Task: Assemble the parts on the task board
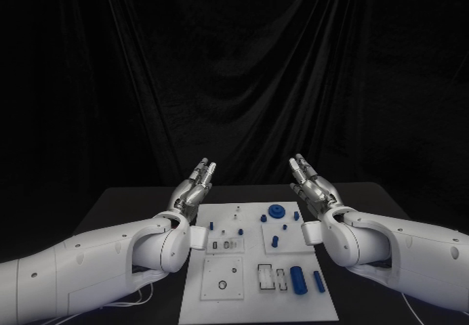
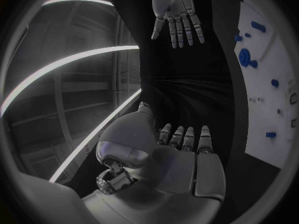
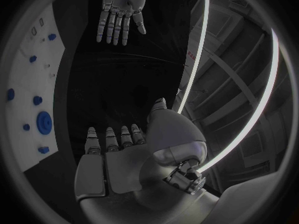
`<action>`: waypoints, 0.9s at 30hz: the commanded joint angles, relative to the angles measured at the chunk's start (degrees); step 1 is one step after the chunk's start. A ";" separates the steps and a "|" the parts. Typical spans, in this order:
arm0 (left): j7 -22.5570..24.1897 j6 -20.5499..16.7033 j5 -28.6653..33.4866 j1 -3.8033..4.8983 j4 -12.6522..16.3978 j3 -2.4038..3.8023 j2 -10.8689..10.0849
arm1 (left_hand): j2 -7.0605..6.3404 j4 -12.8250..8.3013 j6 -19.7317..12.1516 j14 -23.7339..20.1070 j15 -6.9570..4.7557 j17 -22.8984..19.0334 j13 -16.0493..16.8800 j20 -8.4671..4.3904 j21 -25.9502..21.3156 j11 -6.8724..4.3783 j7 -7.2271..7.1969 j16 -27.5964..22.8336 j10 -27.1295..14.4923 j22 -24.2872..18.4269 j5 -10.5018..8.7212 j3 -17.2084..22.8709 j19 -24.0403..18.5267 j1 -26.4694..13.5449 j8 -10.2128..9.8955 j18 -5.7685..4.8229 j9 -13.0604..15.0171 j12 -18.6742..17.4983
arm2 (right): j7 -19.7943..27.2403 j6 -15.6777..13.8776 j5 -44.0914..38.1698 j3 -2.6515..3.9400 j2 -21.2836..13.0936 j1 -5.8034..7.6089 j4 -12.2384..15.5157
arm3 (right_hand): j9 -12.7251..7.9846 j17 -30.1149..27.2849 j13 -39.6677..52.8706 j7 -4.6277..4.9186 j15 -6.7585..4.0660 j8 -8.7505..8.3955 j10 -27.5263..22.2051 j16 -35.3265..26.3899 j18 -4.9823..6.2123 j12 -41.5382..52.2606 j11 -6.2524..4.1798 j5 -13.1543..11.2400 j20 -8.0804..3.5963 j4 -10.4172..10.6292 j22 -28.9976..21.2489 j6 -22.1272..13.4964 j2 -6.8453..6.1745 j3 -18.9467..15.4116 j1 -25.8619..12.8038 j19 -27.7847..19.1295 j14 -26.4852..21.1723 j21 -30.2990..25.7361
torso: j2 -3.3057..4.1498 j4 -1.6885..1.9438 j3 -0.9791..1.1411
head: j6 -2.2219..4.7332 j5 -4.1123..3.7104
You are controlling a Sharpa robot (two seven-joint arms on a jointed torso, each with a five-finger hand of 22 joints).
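The white task board [image 1: 293,301] lies in the middle of the black table, carrying several small blue parts: a round gear-like piece [image 1: 278,210] near its far edge, pegs [image 1: 276,240] in the middle and two blue cylinders [image 1: 298,279] near the front right. My left hand [image 1: 192,185] is raised above the board's far left corner, fingers straight and apart, holding nothing. My right hand [image 1: 312,181] mirrors it over the far right corner, also holding nothing. The left wrist view shows the left palm [image 2: 181,159] and the right hand [image 2: 177,15] opposite; the right wrist view shows the right palm [image 3: 124,159] facing the left hand [image 3: 119,12].
Black table [image 1: 117,203] surface borders the board on both sides, with a black curtain behind. The board [image 2: 268,99] with its blue parts curves along the rim of the left wrist view, and the board [image 3: 31,84] appears likewise in the right wrist view.
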 commanded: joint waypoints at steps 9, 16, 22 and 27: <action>5.25 25.25 8.33 3.92 -0.35 -4.25 0.48 | 0.23 0.86 2.34 0.11 1.88 -0.07 -0.09 2.30 -0.20 2.60 1.31 -0.21 -0.02 -0.07 0.79 -0.78 0.06 4.86 0.72 0.91 0.46 -0.38 | -6.57 24.85 8.71 -4.96 -0.12 5.01 -1.19 | 0.01 -0.09 -0.09 -1.19 2.44 0.07 0.09 -0.20 1.07 -0.27 1.75 0.86 2.17 0.69 -0.09 -0.19 -0.44 -0.01 4.00 0.08 0.07 -0.21 | 0.00 -0.01 -0.01 | 0.00 0.00; 5.84 29.06 9.53 4.78 -0.43 -5.30 0.56 | 0.53 0.95 2.83 0.11 2.77 -0.07 -0.08 3.35 -0.20 2.65 1.68 -0.21 0.00 -0.07 2.35 -0.70 0.06 5.93 0.73 1.25 0.49 -0.37 | -7.37 28.20 9.86 -6.08 -0.13 6.05 -1.42 | 0.06 -0.09 -0.09 -0.69 4.04 0.12 0.09 -0.20 1.26 -0.27 3.00 1.46 3.58 0.58 -0.09 0.01 -1.17 0.89 5.89 0.08 0.07 -0.21 | 0.00 -0.01 -0.01 | 0.00 0.00; 12.61 35.96 -0.19 4.23 -5.04 -5.32 -2.05 | 0.48 0.92 4.00 0.11 4.60 -0.07 0.15 5.43 -0.20 3.31 2.50 -0.21 0.59 -0.07 3.07 -0.57 0.06 6.95 0.92 1.45 0.64 -0.08 | -8.26 37.07 3.25 -6.08 -5.42 6.71 -0.83 | 0.16 -0.09 -0.09 0.68 6.38 0.22 0.09 -0.20 1.41 -0.27 5.07 5.10 5.74 -0.19 0.57 0.45 -2.37 2.64 10.14 1.20 0.07 0.73 | 1.65 -0.07 -0.41 | -5.92 -0.76; 13.94 35.65 -0.20 4.21 -3.72 -5.32 -4.67 | 0.51 0.96 5.15 0.11 6.03 -0.07 0.40 6.98 -0.01 4.91 3.03 -0.21 1.35 0.08 5.10 -0.39 0.23 8.15 1.15 1.51 0.81 0.36 | -9.74 39.45 2.50 -6.08 -6.45 7.25 -0.87 | 0.17 -0.09 -0.09 0.93 7.74 0.23 0.09 -0.20 1.36 -0.27 5.34 5.71 6.42 -0.90 0.90 0.53 -3.28 3.22 12.00 2.45 0.07 1.39 | 1.90 0.05 -0.41 | -7.85 -0.87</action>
